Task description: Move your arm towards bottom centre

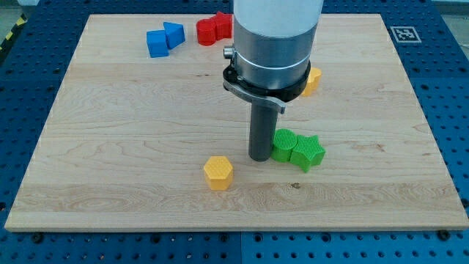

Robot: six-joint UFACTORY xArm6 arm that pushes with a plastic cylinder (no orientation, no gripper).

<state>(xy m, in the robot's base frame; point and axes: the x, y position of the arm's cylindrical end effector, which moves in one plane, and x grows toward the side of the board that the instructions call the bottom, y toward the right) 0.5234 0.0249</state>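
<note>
Yellow hexagon block [218, 172] near; my tip [259, 157] touching green blocks [297, 148].

The arm's wide grey body [277, 37] runs off the view's top, so its upper part is cut off. It hides the right side of the red block [213, 28], whose shape cannot be fully made out, and most of a yellow block [313, 79] at its right, of which only a sliver shows. My tip [259, 158] stands just left of the green blocks [297, 149]; whether it touches them cannot be told, and the rod covers their left edge. The two green blocks sit close together, but their separate shapes are easy to tell. The counter [110, 147] shows its own front corners above the view's bottom edge
</note>
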